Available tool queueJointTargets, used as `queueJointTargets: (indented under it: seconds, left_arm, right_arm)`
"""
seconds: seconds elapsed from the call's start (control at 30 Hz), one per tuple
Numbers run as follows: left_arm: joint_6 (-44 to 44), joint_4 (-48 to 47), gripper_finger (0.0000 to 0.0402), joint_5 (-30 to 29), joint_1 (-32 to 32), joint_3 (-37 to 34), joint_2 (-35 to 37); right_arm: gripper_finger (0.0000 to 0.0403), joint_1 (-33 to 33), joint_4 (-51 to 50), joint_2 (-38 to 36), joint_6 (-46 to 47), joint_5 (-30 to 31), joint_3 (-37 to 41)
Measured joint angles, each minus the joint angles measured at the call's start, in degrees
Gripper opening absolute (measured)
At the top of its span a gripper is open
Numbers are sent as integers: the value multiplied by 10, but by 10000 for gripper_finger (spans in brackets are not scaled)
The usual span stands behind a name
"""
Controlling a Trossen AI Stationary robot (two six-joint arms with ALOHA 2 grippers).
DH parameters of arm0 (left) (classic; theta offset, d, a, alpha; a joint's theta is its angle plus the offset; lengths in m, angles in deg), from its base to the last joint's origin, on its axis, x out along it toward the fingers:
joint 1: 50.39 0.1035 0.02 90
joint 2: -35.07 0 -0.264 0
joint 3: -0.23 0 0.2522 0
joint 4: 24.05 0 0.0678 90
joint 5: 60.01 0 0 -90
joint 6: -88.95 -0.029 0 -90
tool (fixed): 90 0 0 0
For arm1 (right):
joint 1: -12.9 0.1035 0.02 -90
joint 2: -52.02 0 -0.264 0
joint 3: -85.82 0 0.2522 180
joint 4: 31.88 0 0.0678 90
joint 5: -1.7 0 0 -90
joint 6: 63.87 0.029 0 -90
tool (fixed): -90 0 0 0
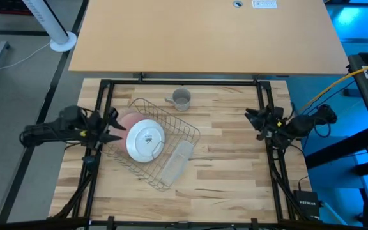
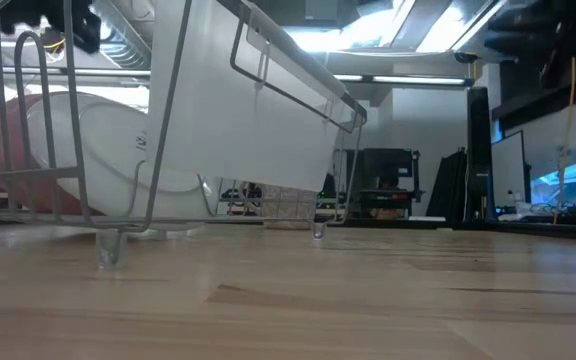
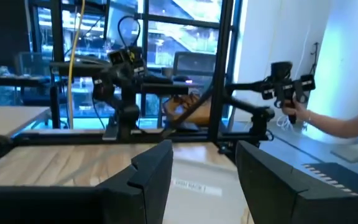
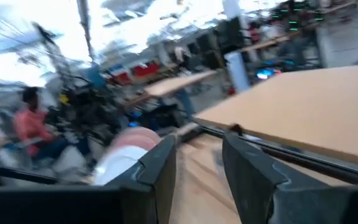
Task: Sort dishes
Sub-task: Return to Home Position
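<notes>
A wire rack (image 1: 165,137) stands on the wooden table. In it, leaning on edge, a plate shows its white back (image 1: 145,141), and a salmon-pink plate (image 1: 130,120) stands behind it. In the low view the white back (image 2: 108,150) and the pink plate (image 2: 18,150) stand behind the rack's wires. My left gripper (image 1: 115,128) is open and empty at the rack's left side. My right gripper (image 1: 253,121) is open and empty at the table's right side. In the right wrist view the white and pink plates (image 4: 132,146) show beyond the fingers.
A grey mug (image 1: 181,98) stands beyond the rack's far side. A clear plastic tray (image 1: 176,161) sits at the rack's near end. A black frame (image 1: 184,83) borders the table. A person in pink (image 4: 33,124) shows in the room beyond.
</notes>
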Motion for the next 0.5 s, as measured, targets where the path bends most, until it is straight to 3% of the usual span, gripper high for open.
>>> queueJointTargets:
  seconds: [0.17,0.5]
  left_arm:
    - [-22,44,169,-1,0,-51,1]
    - [-60,37,169,0,0,-68,3]
  right_arm:
    - [136,0,-64,0,38,34,14]
    - [136,0,-65,0,48,40,67]
